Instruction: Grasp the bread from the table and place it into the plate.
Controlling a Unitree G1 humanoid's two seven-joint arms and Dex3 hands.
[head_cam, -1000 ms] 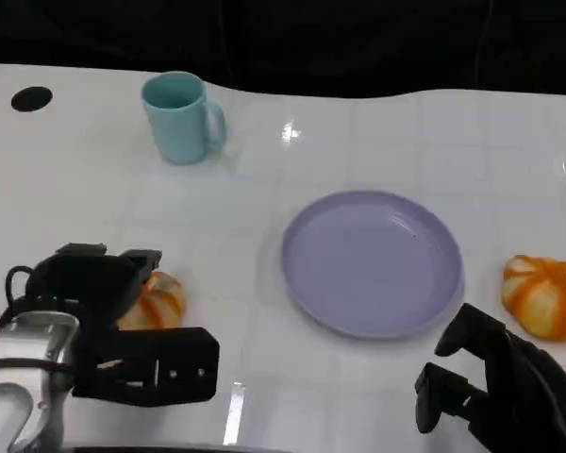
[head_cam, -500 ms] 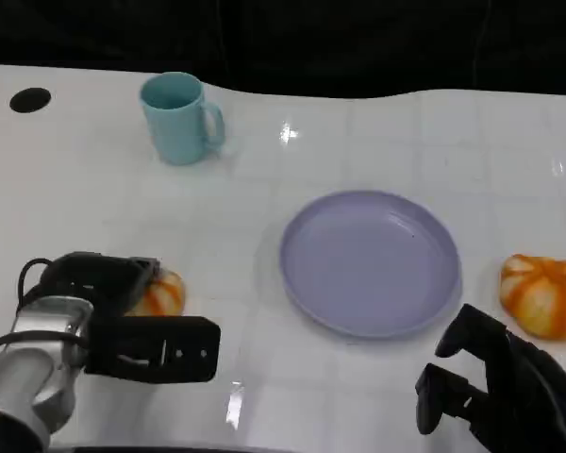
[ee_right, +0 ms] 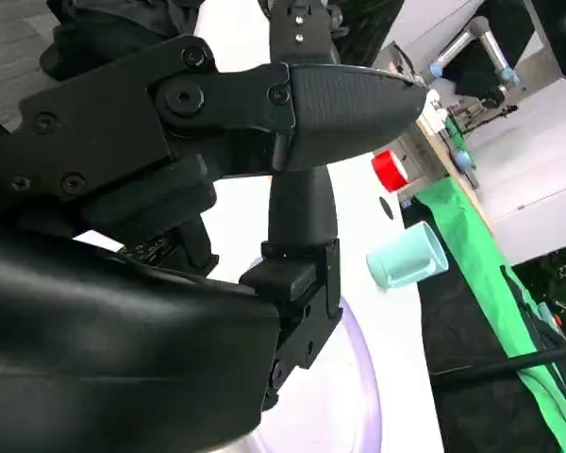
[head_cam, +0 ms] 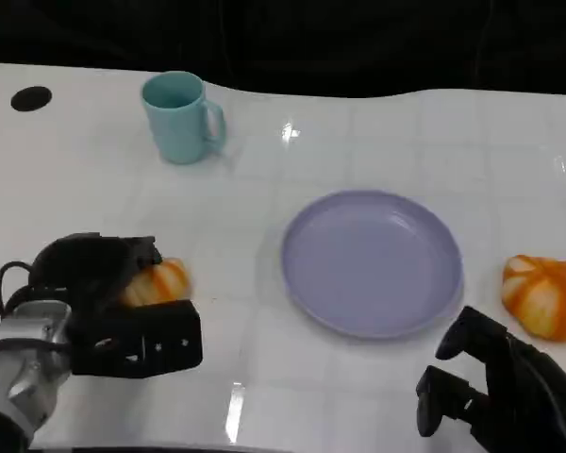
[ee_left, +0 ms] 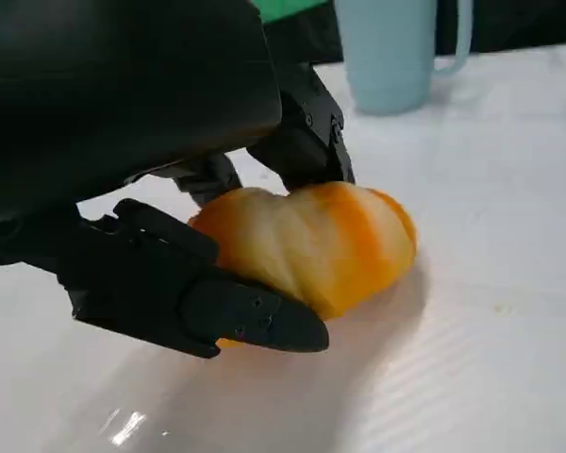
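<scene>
Bread (ee_left: 311, 241) gripped by left hand (head_cam: 99, 302), on table (head_cam: 377, 142)

place: robotics lab / test room, not a home
surface: white glossy table (head_cam: 377, 142) with faint grid lines, round black holes near its far corners, ahead of both hands
backdrop: black curtain (head_cam: 358, 38) behind the table's far edge
other robot: grey industrial arm (ee_right: 467, 42) on a bench, far beyond the right hand (ee_right: 264, 189)
bench: green cloth (ee_right: 509, 311) over its edge, red round item (ee_right: 391, 171) beside it, possibly a stop button, too small to tell
props: teal mug (head_cam: 180, 117), lavender plate (head_cam: 373, 262), fake-looking orange bread, staged as a test setup ahead of the hands
</scene>
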